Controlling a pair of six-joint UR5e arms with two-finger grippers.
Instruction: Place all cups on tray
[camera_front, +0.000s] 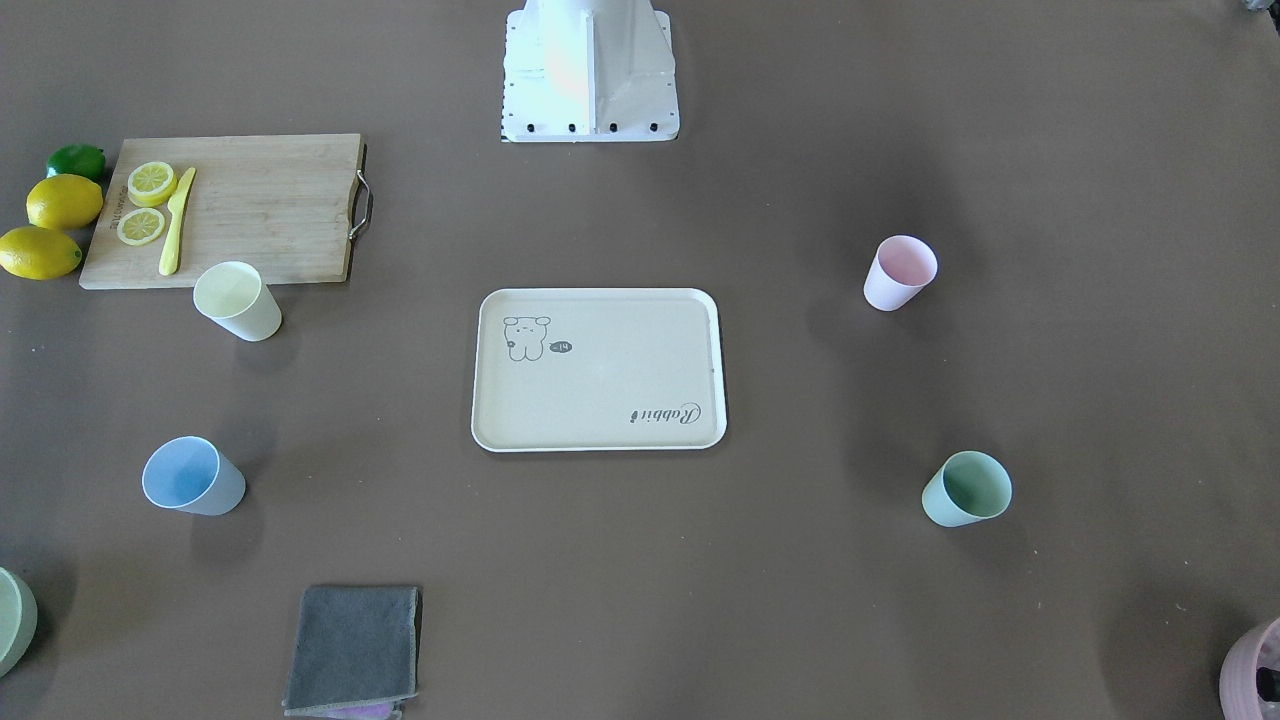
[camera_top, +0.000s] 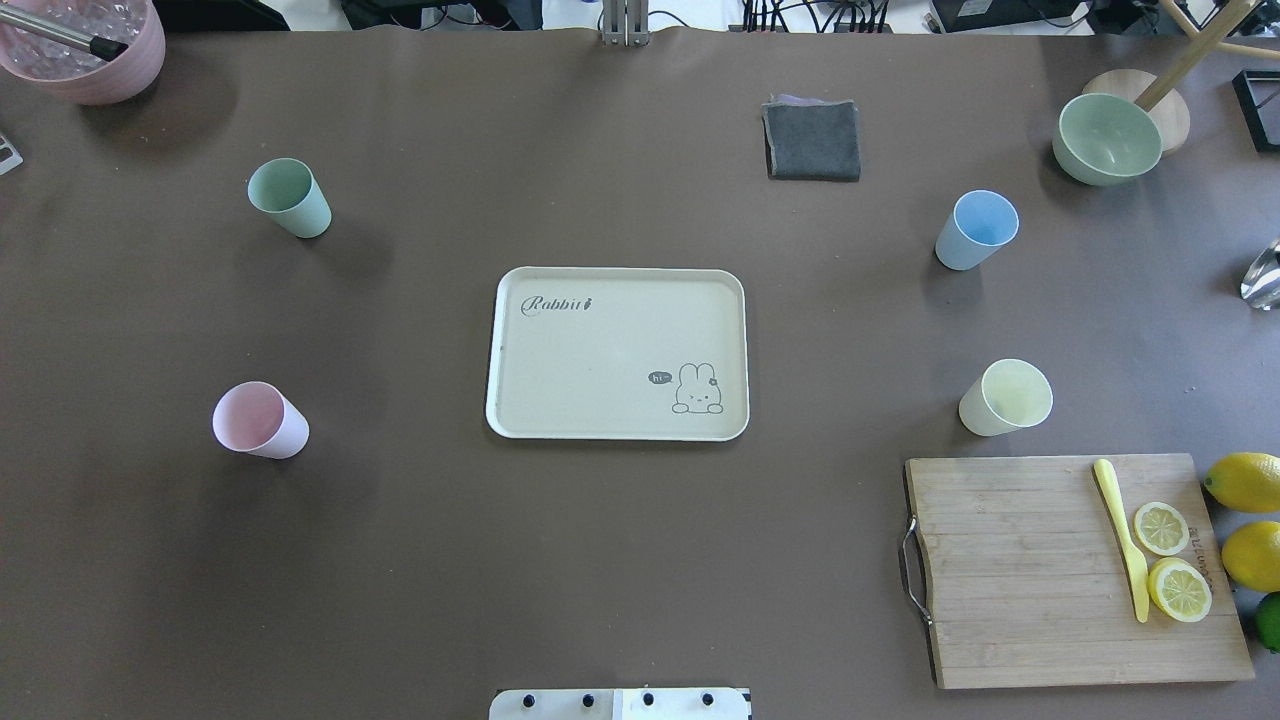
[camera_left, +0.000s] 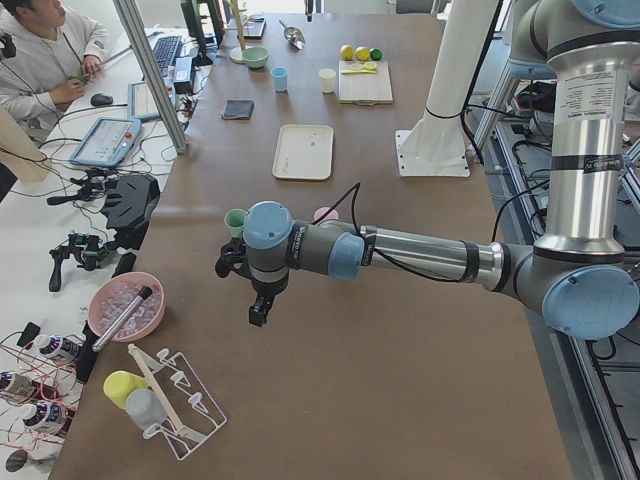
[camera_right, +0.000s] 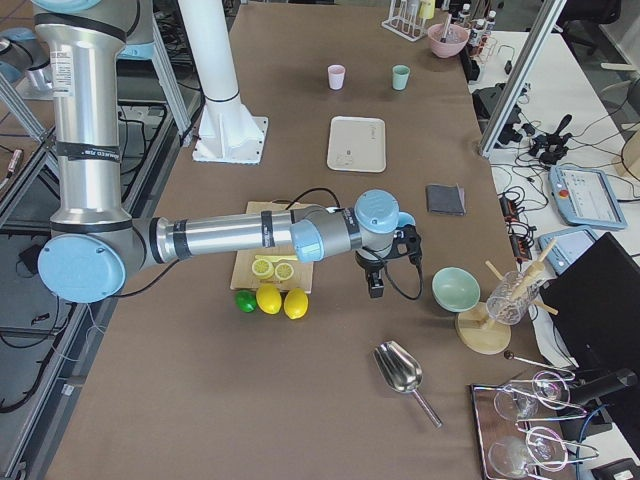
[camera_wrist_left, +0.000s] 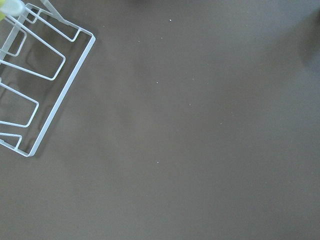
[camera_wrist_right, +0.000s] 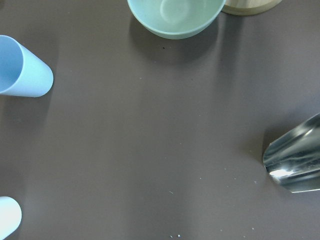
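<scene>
The beige tray (camera_top: 600, 350) lies flat at the table's middle with nothing on it. Four cups stand upright on the table around it. The mint green cup (camera_top: 289, 198) and the pink cup (camera_top: 260, 421) are on my left side. The light blue cup (camera_top: 975, 231) and the pale yellow cup (camera_top: 1005, 398) are on my right side. My left gripper (camera_left: 258, 318) hangs over bare table beyond the left cups. My right gripper (camera_right: 376, 290) hangs beyond the blue cup (camera_wrist_right: 22, 67). Both show only in side views, so I cannot tell whether they are open or shut.
A wooden cutting board (camera_top: 1010, 570) with lemon slices and a yellow knife lies at my near right, with lemons beside it. A grey cloth (camera_top: 812, 140), a green dish (camera_top: 1105, 138), a metal scoop (camera_wrist_right: 295, 162), a mauve pot (camera_top: 85, 45) and a wire rack (camera_wrist_left: 30, 85) lie around the edges.
</scene>
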